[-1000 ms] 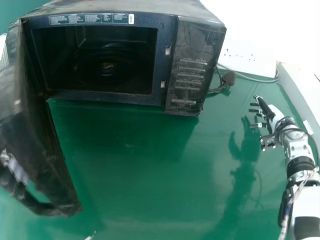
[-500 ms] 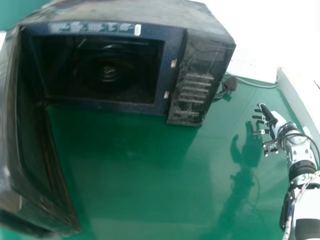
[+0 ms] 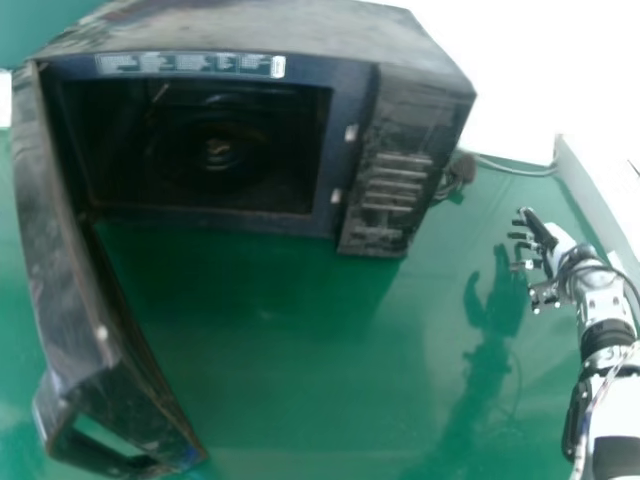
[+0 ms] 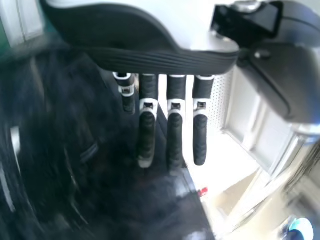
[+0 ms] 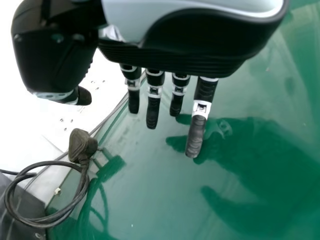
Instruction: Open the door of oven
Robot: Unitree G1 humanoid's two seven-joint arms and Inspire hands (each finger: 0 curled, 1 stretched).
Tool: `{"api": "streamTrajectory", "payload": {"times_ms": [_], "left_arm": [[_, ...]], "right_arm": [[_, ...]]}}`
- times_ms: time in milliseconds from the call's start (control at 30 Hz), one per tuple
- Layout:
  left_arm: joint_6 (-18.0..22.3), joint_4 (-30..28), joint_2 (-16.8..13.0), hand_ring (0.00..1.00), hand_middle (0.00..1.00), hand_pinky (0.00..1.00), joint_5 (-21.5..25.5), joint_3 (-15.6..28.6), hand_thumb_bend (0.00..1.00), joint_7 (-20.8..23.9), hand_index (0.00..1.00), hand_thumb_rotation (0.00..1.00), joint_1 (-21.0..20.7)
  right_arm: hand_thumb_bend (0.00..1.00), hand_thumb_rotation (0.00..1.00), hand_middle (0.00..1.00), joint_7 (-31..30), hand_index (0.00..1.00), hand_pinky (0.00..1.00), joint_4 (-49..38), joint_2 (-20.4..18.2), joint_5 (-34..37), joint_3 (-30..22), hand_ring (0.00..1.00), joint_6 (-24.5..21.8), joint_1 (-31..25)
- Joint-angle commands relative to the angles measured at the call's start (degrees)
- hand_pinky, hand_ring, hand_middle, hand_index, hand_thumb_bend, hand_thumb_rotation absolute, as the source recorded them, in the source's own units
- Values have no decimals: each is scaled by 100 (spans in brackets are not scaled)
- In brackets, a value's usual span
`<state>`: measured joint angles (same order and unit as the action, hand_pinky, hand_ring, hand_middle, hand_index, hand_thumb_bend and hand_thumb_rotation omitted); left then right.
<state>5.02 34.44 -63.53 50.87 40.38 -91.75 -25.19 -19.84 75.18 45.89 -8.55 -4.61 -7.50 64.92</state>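
The right arm (image 3: 612,412) is white with black bands, silvery sections and slim pale and dark cables along it, while the right robot hand (image 3: 561,243) and left robot hand (image 4: 150,56) pair smooth pale shells with ribbed black edges, bulky dark thumbs and black, grooved fingers (image 4: 146,135) broken by pale metallic links.

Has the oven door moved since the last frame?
Yes: in the head view, the oven door has swung right relative to the oven body, slightly back toward closed.
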Motion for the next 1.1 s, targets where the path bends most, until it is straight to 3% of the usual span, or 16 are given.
{"api": "streamTrajectory", "payload": {"times_ms": [0, 67, 200, 267, 333, 367, 467, 500, 533, 600, 667, 700, 767, 900, 1000, 1067], "left_arm": [[27, -81, -134, 36, 40, 27, -145, 254, 61, -46, 38, 83, 198], [2, -93, -114, 34, 38, 25, -106, 156, 48, -62, 36, 83, 108], [185, -90, -38, 35, 40, 26, 53, 54, 53, -75, 40, 67, -6], [250, -258, 0, 33, 38, 25, -142, 253, 52, 63, 37, 71, 141], [-3, -414, -29, 31, 36, 23, -52, 365, 53, 62, 35, 77, 330], [-57, -414, -11, 31, 37, 22, -35, 393, 48, 6, 36, 72, 311], [124, -527, 238, 31, 36, 22, -40, 451, 55, 21, 37, 64, 97], [210, -524, 321, 30, 36, 23, -20, 433, 54, -11, 37, 55, -23], [187, -505, 320, 31, 37, 23, -45, 405, 55, -16, 37, 52, -62], [74, -445, 101, 30, 36, 22, -243, 319, 62, -46, 37, 64, 28], [-1, -481, -10, 27, 33, 19, -393, 403, 61, 48, 36, 83, 167], [-210, -431, -58, 27, 34, 19, -371, 409, 59, 19, 37, 87, 186], [-485, -378, -115, 29, 36, 20, -367, 413, 59, 27, 38, 83, 226], [-482, -340, -23, 29, 36, 20, -387, 360, 54, 9, 38, 79, 140], [-797, -267, 2, 29, 35, 20, -269, 253, 55, -70, 39, 68, 53], [-626, -226, 284, 29, 35, 20, -49, 208, 51, -75, 41, 54, -181]], "right_arm": [[55, 55, 85, -143, 91, 59, 246, -162, -47, 5, 75, -225, -373], [56, 52, 84, -157, 88, 65, 244, -159, -20, -31, 77, -212, -387], [57, 51, 82, -142, 86, 68, 240, -162, -73, -14, 77, -218, -384], [56, 55, 82, -154, 88, 63, 239, -163, -113, 24, 76, -220, -371], [54, 56, 83, -190, 90, 64, 235, -167, -112, 31, 76, -222, -358], [53, 58, 83, -194, 91, 64, 234, -169, -107, 27, 77, -213, -360], [56, 51, 83, -130, 91, 65, 231, -184, -56, -27, 78, -215, -368], [55, 48, 81, -64, 89, 64, 232, -194, -41, -49, 76, -222, -372], [54, 47, 80, -43, 88, 62, 234, -198, -37, -59, 75, -230, -379], [55, 52, 81, -45, 87, 62, 238, -198, -51, -56, 75, -208, -398], [53, 52, 81, -103, 88, 62, 241, -191, -85, -21, 74, -221, -391], [54, 55, 81, -148, 89, 62, 244, -185, -122, 18, 75, -239, -379], [57, 57, 83, -146, 90, 66, 246, -184, -99, -2, 77, -253, -376], [57, 54, 82, -60, 89, 69, 244, -193, -126, 26, 78, -277, -368], [56, 59, 81, -133, 85, 74, 249, -175, -151, 62, 78, -270, -365], [55, 57, 82, -157, 86, 74, 251, -170, -70, -13, 79, -232, -382]]}}
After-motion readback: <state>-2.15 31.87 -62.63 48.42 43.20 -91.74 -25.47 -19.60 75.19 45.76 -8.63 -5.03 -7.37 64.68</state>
